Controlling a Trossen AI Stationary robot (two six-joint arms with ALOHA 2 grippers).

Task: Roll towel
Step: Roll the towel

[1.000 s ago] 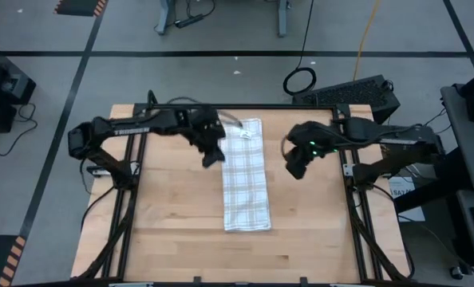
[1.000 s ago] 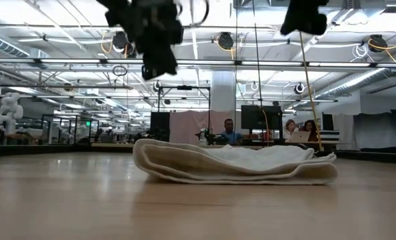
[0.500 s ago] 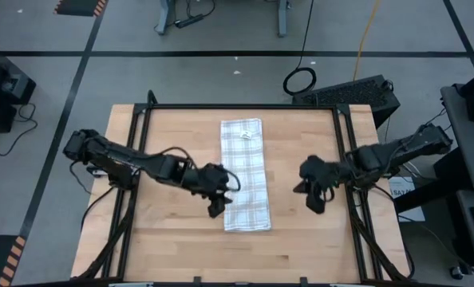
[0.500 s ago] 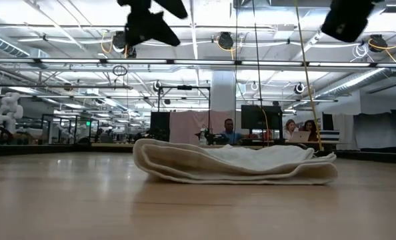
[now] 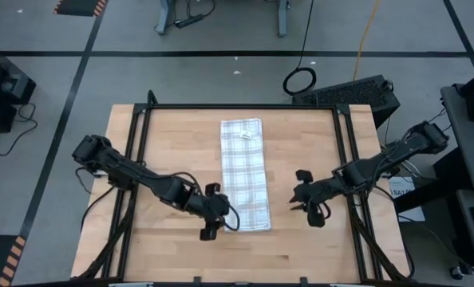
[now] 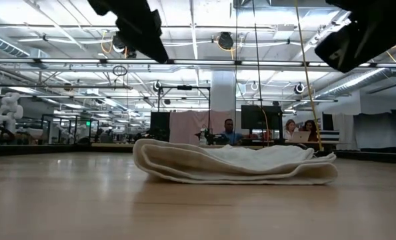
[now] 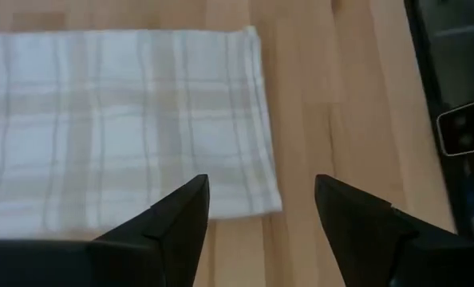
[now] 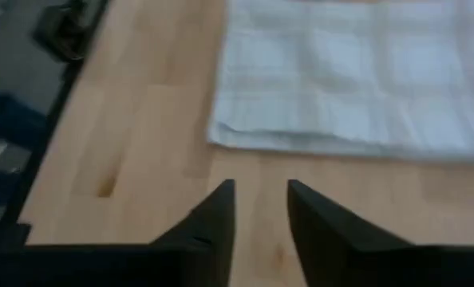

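Observation:
The towel (image 5: 245, 174), white with a tan-grey check, lies flat on the wooden table (image 5: 173, 135) as a long folded strip running from far to near. Its small label (image 5: 243, 134) sits near the far end. In the low view the towel (image 6: 235, 163) shows as a low stack of layers. My left gripper (image 7: 261, 191) hovers open by the towel's near left corner (image 7: 265, 203), touching nothing; in the high view it (image 5: 209, 227) stands just left of that corner. My right gripper (image 8: 259, 195) hangs over bare wood right of the towel's near end (image 8: 333, 135), its fingers a little apart; it shows in the high view too (image 5: 309, 209).
Bare wood lies on both sides of the towel and along the near edge (image 5: 245, 263). Black frame rails (image 5: 137, 159) border the table left and right. A dark keyboard-like object (image 5: 357, 92) sits beyond the far right corner. People sit in the room behind (image 6: 228, 130).
Both grippers have travelled from beside the towel's far end toward the table's near edge. My left gripper has swung along the towel's left side down to its near left corner. My right gripper has come down and nearer on the right side. The towel has not moved.

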